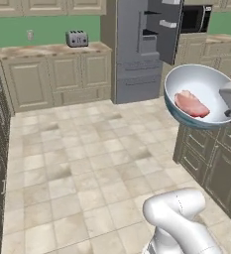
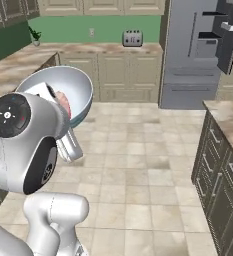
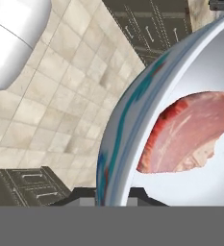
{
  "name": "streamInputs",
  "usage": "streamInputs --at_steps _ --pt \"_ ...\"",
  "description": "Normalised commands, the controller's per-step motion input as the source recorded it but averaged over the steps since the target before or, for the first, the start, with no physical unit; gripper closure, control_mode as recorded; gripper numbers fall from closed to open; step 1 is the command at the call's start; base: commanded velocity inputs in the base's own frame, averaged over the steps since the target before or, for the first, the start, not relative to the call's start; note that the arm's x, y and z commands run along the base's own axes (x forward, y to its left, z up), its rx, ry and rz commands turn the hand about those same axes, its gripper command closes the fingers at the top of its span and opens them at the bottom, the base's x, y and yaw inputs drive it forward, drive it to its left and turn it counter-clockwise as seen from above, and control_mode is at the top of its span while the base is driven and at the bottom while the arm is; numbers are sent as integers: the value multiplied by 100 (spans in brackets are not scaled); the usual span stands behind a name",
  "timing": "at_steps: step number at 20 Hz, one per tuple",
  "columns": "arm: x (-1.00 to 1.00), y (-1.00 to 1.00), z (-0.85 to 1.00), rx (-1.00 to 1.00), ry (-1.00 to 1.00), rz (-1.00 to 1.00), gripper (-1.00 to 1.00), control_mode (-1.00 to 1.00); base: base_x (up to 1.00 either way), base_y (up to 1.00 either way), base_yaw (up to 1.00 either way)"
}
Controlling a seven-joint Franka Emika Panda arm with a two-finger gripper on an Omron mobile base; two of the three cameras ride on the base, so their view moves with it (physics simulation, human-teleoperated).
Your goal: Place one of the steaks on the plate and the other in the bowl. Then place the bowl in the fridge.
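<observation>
- Left base view: the deep round bowl (image 1: 200, 94), white inside and light blue outside, hangs tilted in the air at the tool (image 1: 229, 113), its rim meeting the white hand at the right edge. One flat pink-red raw steak (image 1: 192, 104) lies inside the bowl, just beside the tool. Beyond the tool stands the tall grey steel fridge (image 1: 137, 54) with one door swung open.
- Right base view: the bowl (image 2: 63, 90) sits directly behind the white arm's wrist, steak (image 2: 64, 102) partly hidden. The fridge (image 2: 193, 55) stands well away across the tiled floor (image 2: 138, 165).
- Hand view: the tool (image 3: 112, 197) pinches the bowl rim (image 3: 114, 144) between its dark tips; the steak (image 3: 188, 134) rests just past the rim.
</observation>
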Motion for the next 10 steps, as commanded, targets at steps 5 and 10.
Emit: streamInputs --at_steps 5,10 --pt "0 0 0 0 0 0 100 100 100 96 -24" --pt "0 0 0 0 0 0 100 100 100 -7 -6"
